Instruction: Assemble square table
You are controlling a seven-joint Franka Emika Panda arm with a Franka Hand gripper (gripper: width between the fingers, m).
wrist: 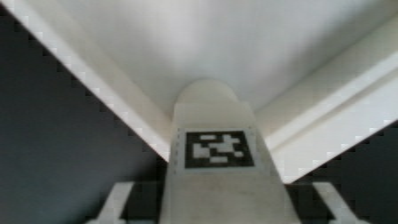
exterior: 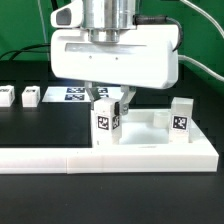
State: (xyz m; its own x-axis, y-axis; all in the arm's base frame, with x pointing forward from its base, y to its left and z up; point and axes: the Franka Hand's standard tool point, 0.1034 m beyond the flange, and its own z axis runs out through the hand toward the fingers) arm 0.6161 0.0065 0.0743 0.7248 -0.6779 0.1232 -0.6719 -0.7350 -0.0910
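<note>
The gripper [exterior: 107,98]: jaws closed on the upper end of one leg [exterior: 104,122]. It is upright, long axis vertical, tag facing the exterior camera. It stands at the corner of the tabletop [exterior: 150,133] toward the exterior view's left; seated or not, cannot tell. Judged light, rigid, smooth plastic that may slip. Best held on flat opposite sides near the top. A second leg [exterior: 181,115] stands at the exterior view's right.

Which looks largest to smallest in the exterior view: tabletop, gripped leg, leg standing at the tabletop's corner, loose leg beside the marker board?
1. tabletop
2. gripped leg and standing leg: alike, not ranked.
3. loose leg: looks smaller, but it lies farther from the camera, so that may be distance only.
</note>
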